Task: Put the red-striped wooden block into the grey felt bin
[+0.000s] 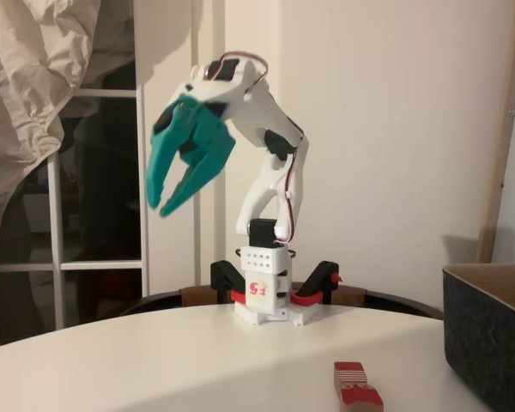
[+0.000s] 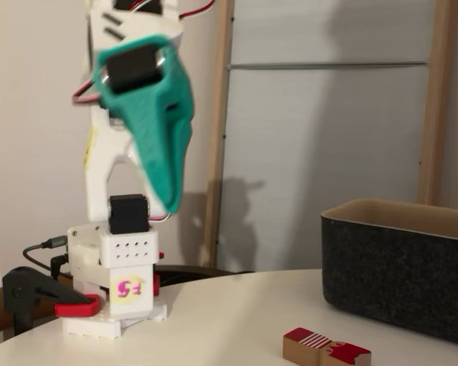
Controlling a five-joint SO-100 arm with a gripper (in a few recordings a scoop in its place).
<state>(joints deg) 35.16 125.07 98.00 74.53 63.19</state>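
The red-striped wooden block (image 1: 356, 385) lies flat on the white table near its front edge, with its striped half toward the arm; a fixed view shows the block (image 2: 325, 348) low and right of the arm's base. The grey felt bin (image 1: 489, 330) stands at the right edge of the table, and in a fixed view the bin (image 2: 401, 267) sits just behind and right of the block. My teal gripper (image 1: 164, 209) hangs high in the air, well left of and above the block, closed with nothing between its fingers. Seen side-on, the gripper (image 2: 172, 204) points only slightly downward.
The arm's white base (image 1: 266, 296) is fixed to the table's far edge by red-and-black clamps (image 1: 322, 287). The white round table (image 1: 154, 360) spreads in front of it. A white shelf frame and a hanging cloth (image 1: 26, 103) stand behind at left.
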